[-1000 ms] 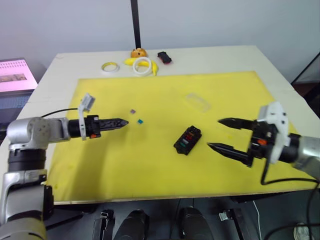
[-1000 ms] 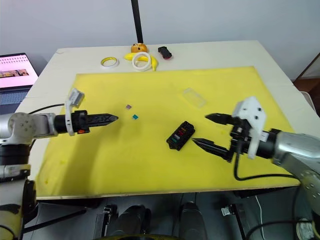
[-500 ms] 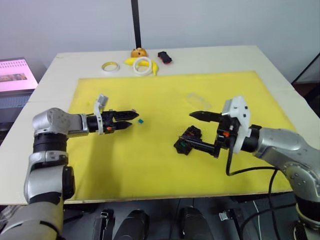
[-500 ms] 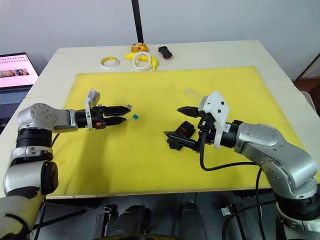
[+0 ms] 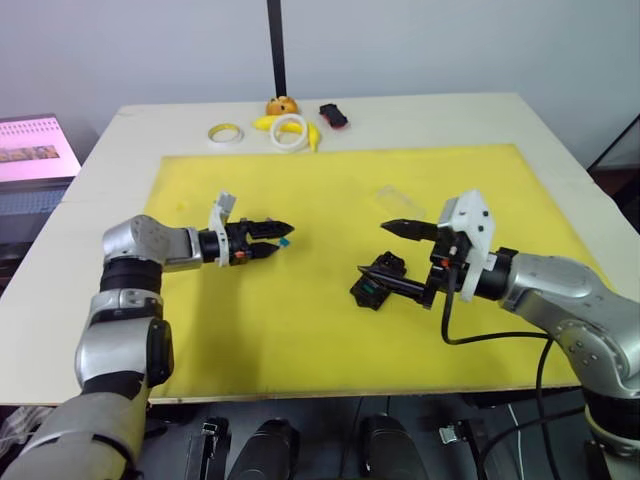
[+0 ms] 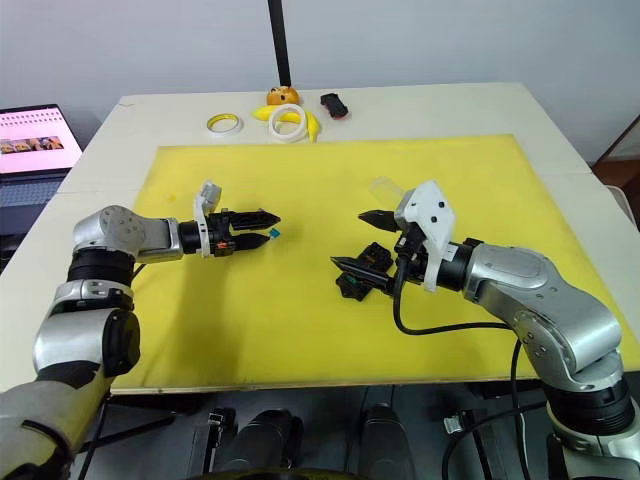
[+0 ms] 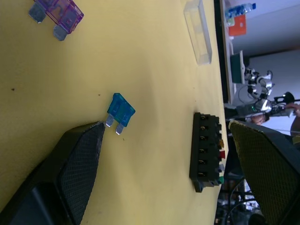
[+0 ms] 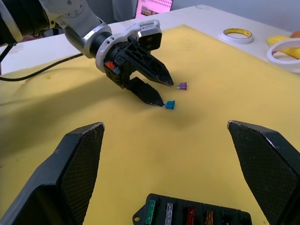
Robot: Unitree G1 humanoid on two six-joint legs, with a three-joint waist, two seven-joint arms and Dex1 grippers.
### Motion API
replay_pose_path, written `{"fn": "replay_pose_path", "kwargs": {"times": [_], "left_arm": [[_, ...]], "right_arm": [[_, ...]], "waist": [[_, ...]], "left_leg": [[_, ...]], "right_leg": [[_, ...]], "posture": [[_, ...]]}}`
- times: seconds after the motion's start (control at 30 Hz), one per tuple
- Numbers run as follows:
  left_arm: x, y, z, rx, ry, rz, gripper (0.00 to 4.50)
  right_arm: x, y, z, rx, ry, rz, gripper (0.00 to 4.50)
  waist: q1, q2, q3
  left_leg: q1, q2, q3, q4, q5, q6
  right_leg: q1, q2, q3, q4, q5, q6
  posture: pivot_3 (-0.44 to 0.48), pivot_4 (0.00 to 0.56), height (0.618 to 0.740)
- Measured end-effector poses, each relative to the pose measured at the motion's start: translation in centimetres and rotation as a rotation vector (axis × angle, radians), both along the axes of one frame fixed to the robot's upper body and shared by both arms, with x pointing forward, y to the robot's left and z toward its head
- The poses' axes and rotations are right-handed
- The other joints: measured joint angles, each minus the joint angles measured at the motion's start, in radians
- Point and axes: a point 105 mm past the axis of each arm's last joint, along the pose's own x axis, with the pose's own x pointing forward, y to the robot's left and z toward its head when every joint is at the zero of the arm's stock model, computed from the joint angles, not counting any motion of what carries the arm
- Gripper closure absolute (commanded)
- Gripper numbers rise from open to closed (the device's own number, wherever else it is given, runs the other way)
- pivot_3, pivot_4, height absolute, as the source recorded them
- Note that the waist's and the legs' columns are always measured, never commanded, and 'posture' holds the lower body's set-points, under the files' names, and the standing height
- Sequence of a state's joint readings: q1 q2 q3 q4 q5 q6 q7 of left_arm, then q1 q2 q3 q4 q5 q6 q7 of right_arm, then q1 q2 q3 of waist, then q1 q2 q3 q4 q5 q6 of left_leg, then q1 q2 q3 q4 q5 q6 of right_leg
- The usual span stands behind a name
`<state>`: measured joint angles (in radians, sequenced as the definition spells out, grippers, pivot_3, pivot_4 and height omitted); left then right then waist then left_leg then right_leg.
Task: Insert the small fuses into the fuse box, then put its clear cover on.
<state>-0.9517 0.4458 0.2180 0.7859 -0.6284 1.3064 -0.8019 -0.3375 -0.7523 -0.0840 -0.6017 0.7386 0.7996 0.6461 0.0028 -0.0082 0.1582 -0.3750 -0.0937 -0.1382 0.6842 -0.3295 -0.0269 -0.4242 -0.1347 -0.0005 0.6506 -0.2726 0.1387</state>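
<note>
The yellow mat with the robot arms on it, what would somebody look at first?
Probably the two open grippers reaching toward each other over the yellow mat. The left gripper has its tips right at a tiny blue fuse, with a purple fuse lying a little farther off. The right gripper hovers above the black fuse box, which already has coloured fuses in its slots.

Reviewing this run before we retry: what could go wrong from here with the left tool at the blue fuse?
1. One finger of the open left tool sits right at the blue fuse, which lies flat on the yellow mat; closing may just nudge it away.
2. The purple fuse lies close by and could get knocked.
3. The open right tool hovers above the fuse box; it might shift the box before insertion.
</note>
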Motion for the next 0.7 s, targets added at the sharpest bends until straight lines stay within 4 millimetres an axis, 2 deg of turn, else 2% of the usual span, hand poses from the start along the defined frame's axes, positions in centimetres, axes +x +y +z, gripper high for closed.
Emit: {"fn": "replay_pose_path", "kwargs": {"times": [0.63,0.7], "left_arm": [[0.63,-0.82,-0.37,-0.072,0.005,0.055,0.0],[0.6,-0.9,-0.49,-0.076,0.005,0.057,0.56]], "right_arm": [[0.16,-0.36,-0.2,-0.015,-0.003,-0.023,0.02],[0.22,-0.43,-0.22,-0.018,-0.004,-0.028,0.0]], "waist": [[0.012,0.0,0.0],[0.012,0.0,0.0]], "left_leg": [[0.0,-0.001,-0.001,0.001,0.0,0.0],[0.0,-0.001,-0.001,0.001,0.0,0.0]], "right_leg": [[0.002,0.0,0.0,0.0,0.0,0.001],[0.002,-0.001,0.0,0.0,0.0,0.001]], "posture": [[0.0,0.15,0.74],[0.0,0.15,0.74]]}}
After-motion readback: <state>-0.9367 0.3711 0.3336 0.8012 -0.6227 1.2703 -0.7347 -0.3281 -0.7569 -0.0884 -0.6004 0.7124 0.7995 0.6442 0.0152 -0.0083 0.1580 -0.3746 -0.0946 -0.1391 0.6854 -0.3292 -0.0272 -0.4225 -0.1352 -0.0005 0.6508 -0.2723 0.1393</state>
